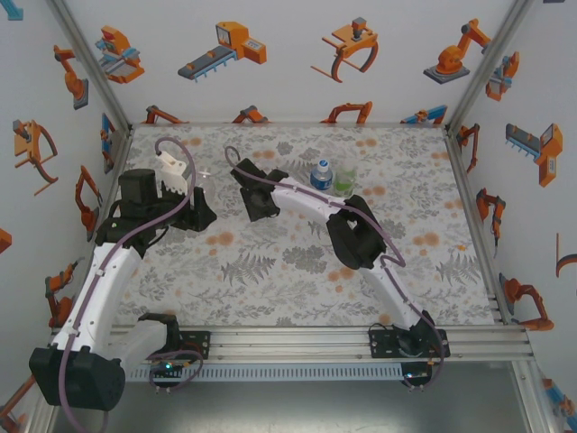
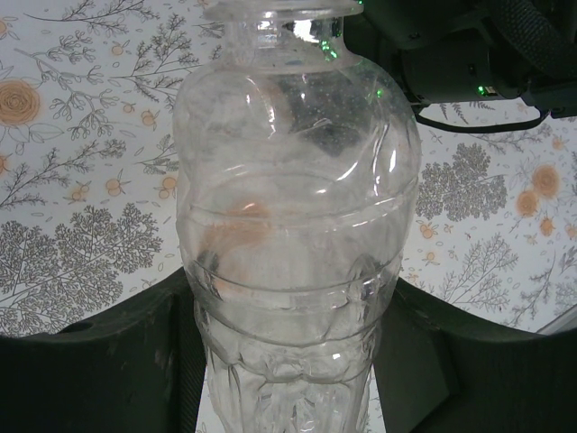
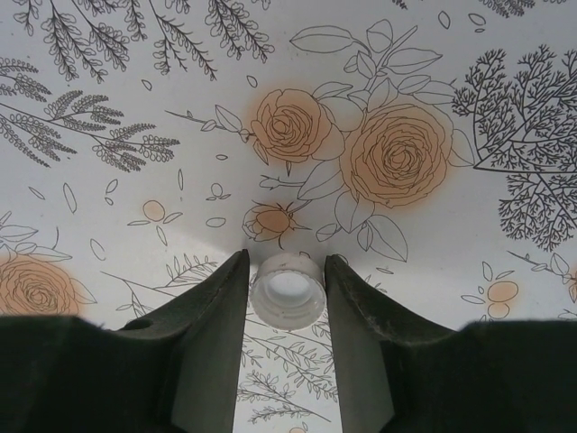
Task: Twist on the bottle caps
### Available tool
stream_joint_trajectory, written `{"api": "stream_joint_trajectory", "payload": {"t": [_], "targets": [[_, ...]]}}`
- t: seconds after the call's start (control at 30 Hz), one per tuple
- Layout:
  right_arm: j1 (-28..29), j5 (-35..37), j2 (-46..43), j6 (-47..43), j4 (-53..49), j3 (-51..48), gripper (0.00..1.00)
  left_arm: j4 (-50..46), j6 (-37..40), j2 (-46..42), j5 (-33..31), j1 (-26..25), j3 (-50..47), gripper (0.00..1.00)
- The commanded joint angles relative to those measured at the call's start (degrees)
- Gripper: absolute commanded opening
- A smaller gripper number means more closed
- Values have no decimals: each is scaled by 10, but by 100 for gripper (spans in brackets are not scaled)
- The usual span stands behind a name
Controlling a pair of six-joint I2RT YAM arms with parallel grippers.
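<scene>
bottles (image 1: 321, 174) (image 1: 344, 178) (image 2: 288, 253) number three, with one cap (image 3: 288, 290) pinched in the right end effector (image 3: 287, 261).

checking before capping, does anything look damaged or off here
The clear bottle in the left gripper doesn't look dented: its shoulder is smooth and rounded on both sides. The blue-label bottle and greenish bottle stand upright side by side, and I see no spill.

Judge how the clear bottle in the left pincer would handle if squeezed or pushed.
The clear bottle looks empty, so it is probably light and easy to tip. Its shoulder shows no dent, but its thin walls would likely buckle under a hard squeeze. Its glossy plastic may slip in the left pincer.
</scene>
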Motion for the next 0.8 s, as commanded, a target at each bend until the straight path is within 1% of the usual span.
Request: {"api": "stream_joint_trajectory", "payload": {"t": [0.0,0.13,0.23,0.67,0.77], "targets": [[-1,-9,-18,14,0,-19,39,13,-6,0,13,2,-1,0],[0,-9,-38,19,0,-41,37,12,-5,2,13,2,-2,0],[0,-8,-77,26,12,-90,37,13,-5,3,13,2,-2,0],[2,2,-297,83,86,-403,36,13,-6,19,24,2,1,0],[3,3,-334,98,98,-457,36,10,-5,22,20,2,2,0]]}}
